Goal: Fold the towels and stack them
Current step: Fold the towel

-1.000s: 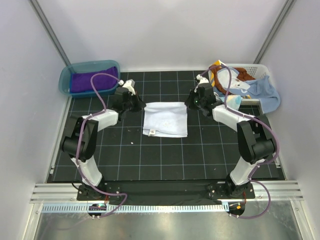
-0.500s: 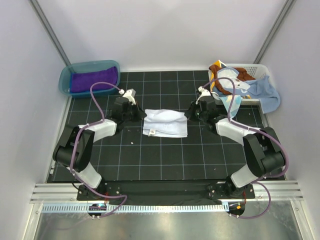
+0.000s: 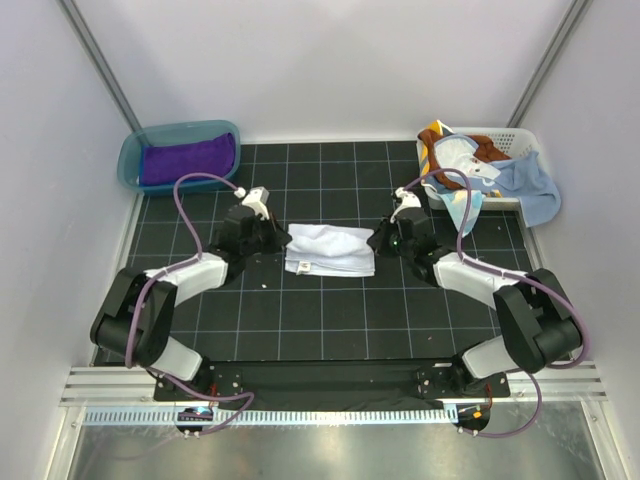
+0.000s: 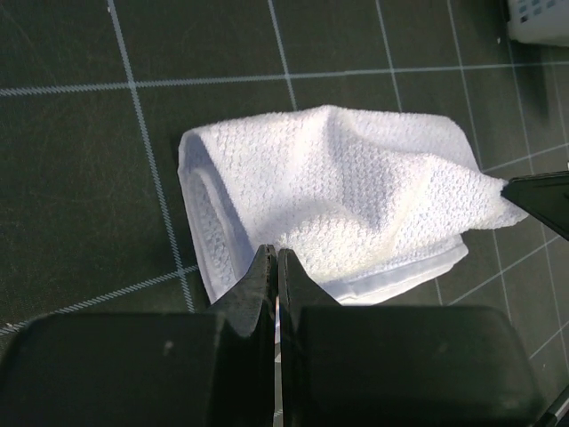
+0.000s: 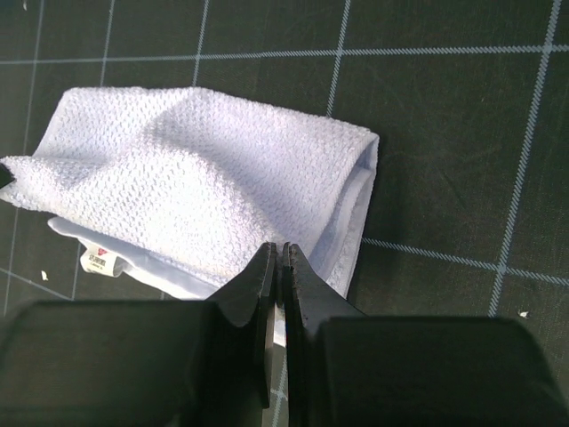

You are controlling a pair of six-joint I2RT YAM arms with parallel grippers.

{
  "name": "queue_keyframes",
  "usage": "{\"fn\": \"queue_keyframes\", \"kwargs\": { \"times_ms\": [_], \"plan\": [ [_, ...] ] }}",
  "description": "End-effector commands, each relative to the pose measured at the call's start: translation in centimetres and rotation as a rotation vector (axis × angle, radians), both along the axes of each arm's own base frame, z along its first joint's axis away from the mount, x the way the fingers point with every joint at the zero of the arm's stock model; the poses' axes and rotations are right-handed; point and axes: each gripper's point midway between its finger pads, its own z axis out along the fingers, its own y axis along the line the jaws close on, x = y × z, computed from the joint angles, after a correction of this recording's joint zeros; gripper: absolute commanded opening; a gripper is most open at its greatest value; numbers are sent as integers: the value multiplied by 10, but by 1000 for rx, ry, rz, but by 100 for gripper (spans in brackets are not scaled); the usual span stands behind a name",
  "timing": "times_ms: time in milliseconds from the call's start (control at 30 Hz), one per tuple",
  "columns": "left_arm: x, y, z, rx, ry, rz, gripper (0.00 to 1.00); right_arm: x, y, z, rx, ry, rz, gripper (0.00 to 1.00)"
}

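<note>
White walls enclose a black mat [image 3: 320, 320] ruled with a pale grid, and both arms reach across it from the near edge toward its middle.

The white towel [image 3: 330, 248] lies at the centre of the mat between the two arms, doubled over on itself into a short, puffy band. A small label [image 3: 303, 265] shows at its near left corner.

The left gripper [image 3: 282, 238] sits at the towel's left end. In its wrist view the white towel [image 4: 338, 205] rises in a soft hump just beyond the left gripper [image 4: 273, 258], whose jaws are clenched together on the near edge of the cloth.

The right gripper [image 3: 378, 238] sits at the right end. From its wrist view the white towel [image 5: 196, 187] shows a rolled fold on the right, and the right gripper [image 5: 276, 253] has its jaws pressed tight on the near edge there.

At the far left corner a teal tub [image 3: 130, 165] holds a purple towel [image 3: 185, 160] laid flat. At the far right a white basket [image 3: 510, 135] holds a heap of cloth, with a light blue towel [image 3: 530, 185] hanging over its right side and an orange-brown towel [image 3: 490, 150] on top.
</note>
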Motion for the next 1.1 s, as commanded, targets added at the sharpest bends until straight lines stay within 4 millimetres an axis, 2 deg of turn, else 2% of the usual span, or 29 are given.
{"fn": "queue_keyframes", "kwargs": {
  "times_ms": [0,167,233,467,500,533,633,767,800,833,867,933,1000,1067],
  "plan": [
    [5,0,25,-21,-83,12,0,8,2,29,40,-99,-23,9],
    [-6,1,23,-23,-79,9,0,1,0,28,46,-94,-26,9],
    [-11,1,17,-16,-64,5,0,-1,1,27,52,-90,-25,9],
    [-30,-2,-8,-8,7,-4,1,-19,0,0,52,-28,-26,11],
    [-31,-2,-10,-11,14,-1,1,-21,-1,-3,52,-22,-28,12],
    [-32,-2,-12,-12,22,5,2,-22,-1,-4,54,-18,-31,19],
    [-35,-1,-11,-19,38,15,14,-28,-4,-7,49,-1,-33,32],
    [-34,6,4,-11,24,58,28,-30,-5,7,48,9,-36,38],
    [-36,13,1,20,43,85,29,-28,-10,10,31,4,-64,38],
    [-35,17,11,23,28,103,29,-32,-14,8,14,26,-73,38],
    [-35,23,13,47,34,126,29,-30,-13,20,27,9,-75,38],
    [-32,38,22,104,40,197,29,-30,-13,29,37,13,-89,38],
    [-32,37,30,110,35,194,28,-30,-10,38,48,8,-90,37],
    [-32,23,38,93,38,159,26,-24,-4,50,53,-14,-93,36]
  ]
}}
